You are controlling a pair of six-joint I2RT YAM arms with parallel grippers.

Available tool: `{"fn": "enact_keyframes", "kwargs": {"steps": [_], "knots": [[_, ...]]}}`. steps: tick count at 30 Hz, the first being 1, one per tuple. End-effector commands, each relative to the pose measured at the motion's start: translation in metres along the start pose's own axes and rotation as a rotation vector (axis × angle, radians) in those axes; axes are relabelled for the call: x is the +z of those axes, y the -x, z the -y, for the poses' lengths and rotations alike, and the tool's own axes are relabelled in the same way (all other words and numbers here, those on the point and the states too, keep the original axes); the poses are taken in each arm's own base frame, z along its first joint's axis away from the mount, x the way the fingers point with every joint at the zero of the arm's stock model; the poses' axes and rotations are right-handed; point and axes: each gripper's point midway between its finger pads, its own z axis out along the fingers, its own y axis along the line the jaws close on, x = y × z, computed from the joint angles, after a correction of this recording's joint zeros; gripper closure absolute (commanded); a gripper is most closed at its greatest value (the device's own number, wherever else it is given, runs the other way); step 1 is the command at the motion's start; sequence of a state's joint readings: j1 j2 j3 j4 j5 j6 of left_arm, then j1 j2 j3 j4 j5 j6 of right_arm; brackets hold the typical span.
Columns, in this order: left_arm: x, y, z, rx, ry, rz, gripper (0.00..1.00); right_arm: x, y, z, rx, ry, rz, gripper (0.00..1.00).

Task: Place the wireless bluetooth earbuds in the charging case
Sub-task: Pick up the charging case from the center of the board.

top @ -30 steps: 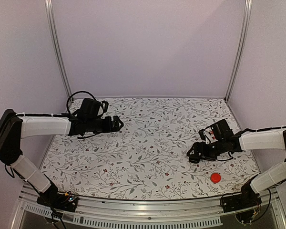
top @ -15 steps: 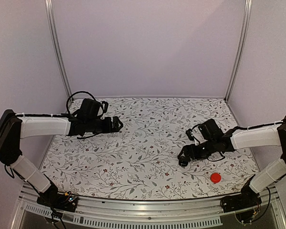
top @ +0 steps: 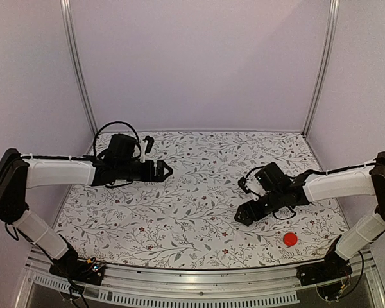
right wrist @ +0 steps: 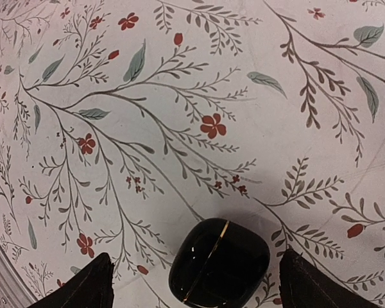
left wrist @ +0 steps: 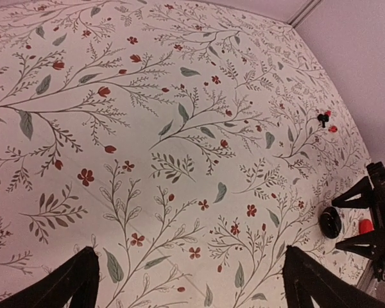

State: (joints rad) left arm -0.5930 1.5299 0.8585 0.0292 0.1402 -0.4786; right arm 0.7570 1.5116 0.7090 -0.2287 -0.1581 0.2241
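Note:
The charging case [right wrist: 219,263] is a glossy black rounded pebble with a thin gold seam, lying shut on the floral table. My right gripper [right wrist: 199,282] is open, with one finger on each side of the case and a gap on both sides. In the top view the right gripper [top: 244,215] hangs low over the right half of the table and covers the case. The left wrist view shows the case [left wrist: 330,222] in front of those fingers. Small black and red pieces [left wrist: 323,119] that look like the earbuds lie farther back. My left gripper [top: 165,171] is open and holds nothing.
A flat red disc [top: 290,239] lies near the front right edge, also seen as the red disc [left wrist: 366,226] behind the case. The floral mat [top: 199,192] is bounded by lilac walls at the back and sides and a metal rail at the front.
My right gripper has moved a little left, staying low, and is now astride the case. My left gripper has reached a little to the right. Both stayed open.

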Motion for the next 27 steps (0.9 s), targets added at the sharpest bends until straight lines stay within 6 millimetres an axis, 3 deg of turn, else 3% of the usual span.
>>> {"fn": "enact_keyframes", "kwargs": {"steps": [1,6,19,27], "knots": [[-0.014,0.006,0.029,0.076,-0.123,0.046,0.0,0.004,0.001,0.006,-0.065,-0.047,-0.029,0.12],[-0.016,0.007,0.031,0.085,-0.129,0.05,0.0,0.008,0.002,-0.005,-0.114,-0.054,-0.045,0.16],[-0.016,0.006,0.031,0.083,-0.114,0.066,0.0,0.007,-0.019,0.01,0.048,-0.144,-0.088,0.3],[-0.017,0.007,0.029,0.071,-0.086,0.092,0.0,0.01,-0.017,0.01,0.049,-0.155,-0.087,0.48]]}}
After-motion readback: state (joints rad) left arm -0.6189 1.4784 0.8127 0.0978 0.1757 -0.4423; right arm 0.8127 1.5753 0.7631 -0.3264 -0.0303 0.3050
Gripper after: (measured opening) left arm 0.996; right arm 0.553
